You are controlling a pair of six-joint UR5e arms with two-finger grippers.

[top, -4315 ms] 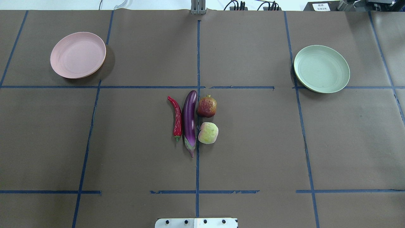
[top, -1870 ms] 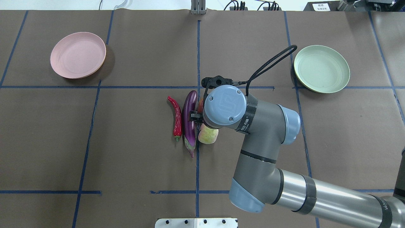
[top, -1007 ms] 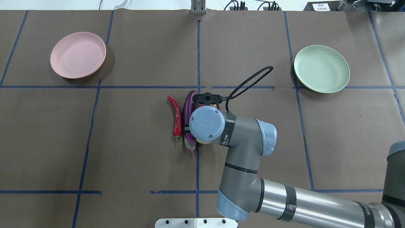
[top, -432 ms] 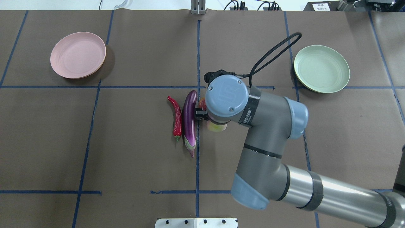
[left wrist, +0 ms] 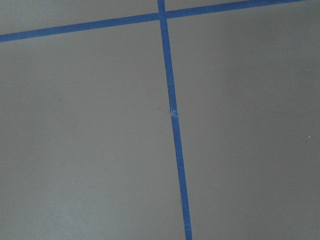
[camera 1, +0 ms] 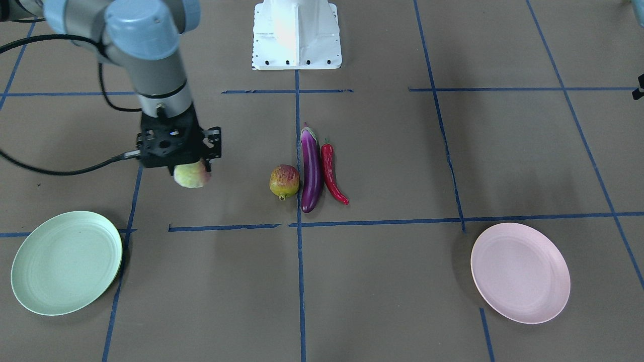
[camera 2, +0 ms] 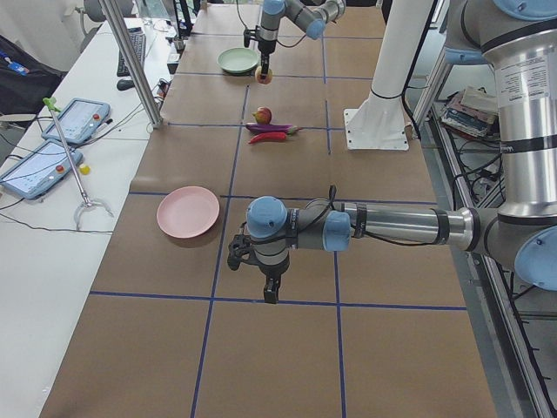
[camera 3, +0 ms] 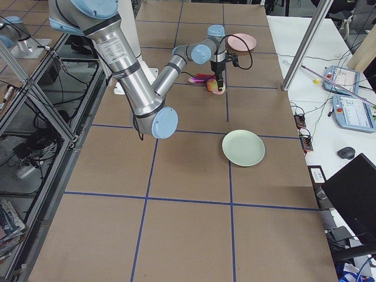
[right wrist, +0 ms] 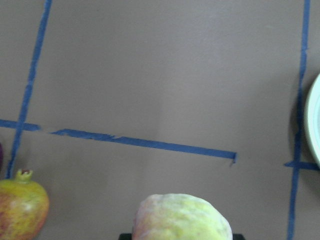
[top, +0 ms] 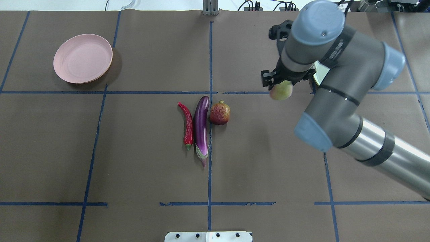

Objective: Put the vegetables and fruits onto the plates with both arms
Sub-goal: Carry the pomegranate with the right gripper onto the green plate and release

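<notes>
My right gripper (top: pixel 281 86) is shut on the pale green-cream fruit (top: pixel 281 91) and holds it above the table, near the mint green plate (camera 1: pixel 66 262). The fruit also shows in the front view (camera 1: pixel 191 175) and the right wrist view (right wrist: pixel 182 217). In the overhead view my arm hides most of that plate. The red and yellow-green fruit (top: pixel 220 113), the purple eggplant (top: pixel 201 129) and the red chili (top: pixel 187 126) lie side by side at the table's middle. The pink plate (top: pixel 83 58) is bare at the far left. My left gripper (camera 2: pixel 270 292) shows only in the left side view; it is open and empty.
Blue tape lines cross the brown table cover. The white base block (camera 1: pixel 296 32) stands at the robot's edge. The left wrist view shows only bare cover and tape. A cable (camera 1: pixel 60 171) loops from my right wrist.
My right arm came down on the pale fruit beside the eggplant, closed on it, lifted it, and carried it right and away toward the green plate. The other produce has not moved.
</notes>
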